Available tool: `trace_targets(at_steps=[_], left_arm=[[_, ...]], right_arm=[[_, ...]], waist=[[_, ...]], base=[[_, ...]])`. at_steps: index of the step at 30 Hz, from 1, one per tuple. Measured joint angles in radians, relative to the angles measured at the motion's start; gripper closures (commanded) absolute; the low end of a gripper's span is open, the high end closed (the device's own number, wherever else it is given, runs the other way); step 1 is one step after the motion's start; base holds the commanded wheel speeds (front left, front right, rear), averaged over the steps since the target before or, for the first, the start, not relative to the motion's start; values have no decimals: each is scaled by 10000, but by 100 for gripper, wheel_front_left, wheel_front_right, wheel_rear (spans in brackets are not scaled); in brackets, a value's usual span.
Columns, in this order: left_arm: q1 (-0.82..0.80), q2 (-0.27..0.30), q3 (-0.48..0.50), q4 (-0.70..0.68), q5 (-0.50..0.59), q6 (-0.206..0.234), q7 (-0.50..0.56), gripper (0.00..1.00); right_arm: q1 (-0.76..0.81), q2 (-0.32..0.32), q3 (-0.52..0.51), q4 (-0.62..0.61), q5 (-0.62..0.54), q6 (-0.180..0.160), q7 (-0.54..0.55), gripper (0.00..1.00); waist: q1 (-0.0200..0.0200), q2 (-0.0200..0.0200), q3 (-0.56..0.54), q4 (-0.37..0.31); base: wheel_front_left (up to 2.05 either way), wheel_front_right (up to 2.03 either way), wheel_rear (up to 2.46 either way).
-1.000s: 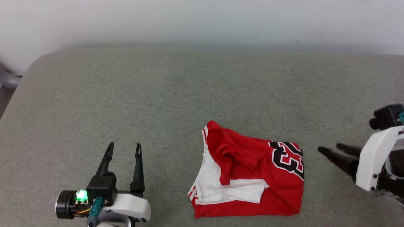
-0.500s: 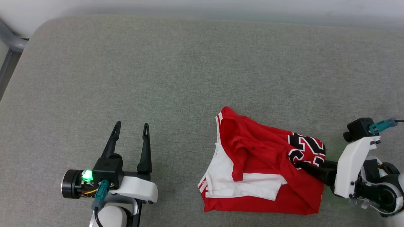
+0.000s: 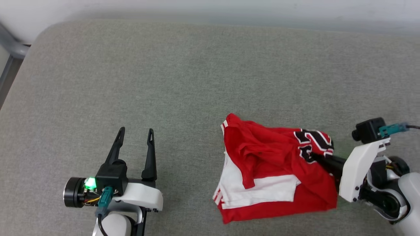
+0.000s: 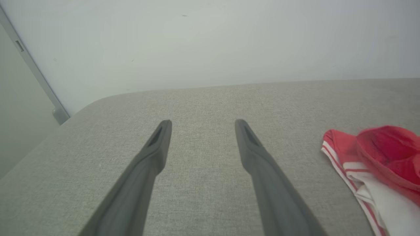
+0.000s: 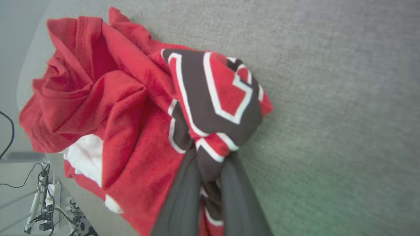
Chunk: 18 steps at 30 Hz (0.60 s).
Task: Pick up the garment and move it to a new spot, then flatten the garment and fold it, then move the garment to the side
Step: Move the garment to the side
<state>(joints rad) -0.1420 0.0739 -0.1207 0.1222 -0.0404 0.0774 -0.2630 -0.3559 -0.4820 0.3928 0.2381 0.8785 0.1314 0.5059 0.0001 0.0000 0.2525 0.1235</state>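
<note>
The garment is a crumpled red T-shirt with white sleeves, striped trim and a black-and-white printed number, lying on the grey cushioned surface right of centre. My right gripper comes in from the right and is shut on the garment's right edge at the printed number. In the right wrist view its two dark fingers pinch a fold of the printed fabric, which bunches up above them. My left gripper stands open at the lower left, apart from the garment, nothing between its fingers.
A pale wall runs along the far edge of the surface. A grey metal post stands off its rounded left corner. Cables and a power strip lie on the floor beyond the near edge.
My right gripper reached into the garment's right edge and shut on the printed fabric, bunching that side. The head camera tilted down. The left gripper stayed open in place.
</note>
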Motion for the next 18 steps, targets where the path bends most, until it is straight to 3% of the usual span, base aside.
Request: trace_targets(at_steps=[9,18], left_arm=[[499,65,305,-56,-69,27,0,0],[590,84,399,-268,-35,56,0,0]], right_arm=[[-512,-1191,834,-811,-825,-4,-1306,100],[-854,-2539,1191,-1436,-1126,-2,-1386,100]], waist=[[0,0,-504,-948],[0,0,-629,-2246]], base=[[0,0,0],[0,0,0]])
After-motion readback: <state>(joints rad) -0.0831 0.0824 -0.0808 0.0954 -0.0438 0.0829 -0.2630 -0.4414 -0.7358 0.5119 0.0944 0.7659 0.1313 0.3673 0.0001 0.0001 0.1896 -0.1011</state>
